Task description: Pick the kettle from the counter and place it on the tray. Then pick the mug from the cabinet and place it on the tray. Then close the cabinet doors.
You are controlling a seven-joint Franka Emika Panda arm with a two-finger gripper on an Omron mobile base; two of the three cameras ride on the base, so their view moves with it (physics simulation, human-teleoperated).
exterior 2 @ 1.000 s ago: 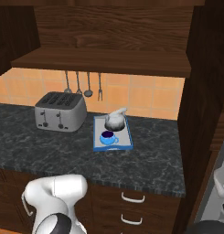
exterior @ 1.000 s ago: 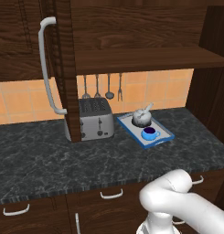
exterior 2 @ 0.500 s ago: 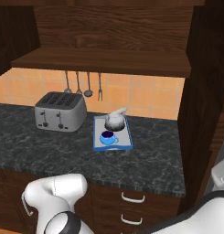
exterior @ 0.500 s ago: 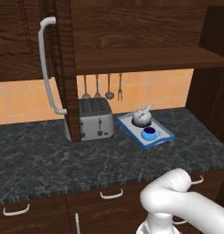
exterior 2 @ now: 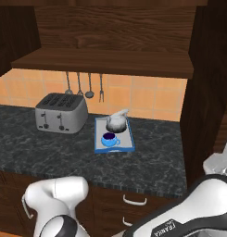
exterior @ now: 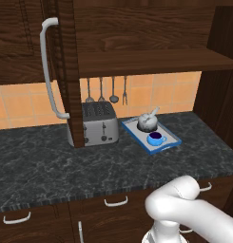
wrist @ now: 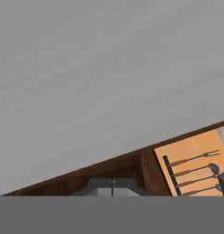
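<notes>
The silver kettle [exterior: 148, 122] [exterior 2: 116, 121] and the blue mug [exterior: 155, 138] [exterior 2: 108, 139] both sit on the blue-rimmed tray [exterior: 169, 135] [exterior 2: 125, 141], the mug in front of the kettle. The tray rests on the dark marbled counter [exterior: 51, 161] [exterior 2: 22, 148]. Above it the cabinet shelf [exterior: 151, 60] [exterior 2: 105, 62] is bare. The left cabinet door [exterior: 66, 71] stands swung out, its curved handle [exterior: 47, 66] facing me. In the hand view my gripper [wrist: 112, 188] is shut on nothing, tilted up towards a grey surface and a dark wood edge.
A silver toaster [exterior: 100, 123] [exterior 2: 60, 113] stands left of the tray, partly behind the open door. Utensils [exterior: 106, 90] [exterior 2: 82, 83] hang on the orange tiled wall. A tall dark wood panel [exterior 2: 210, 83] rises at the right. Drawers with silver pulls [exterior: 115, 202] run below.
My white arm has swung into the lower right of the right base view and grown larger there. Kettle, mug, tray and door have not moved.
</notes>
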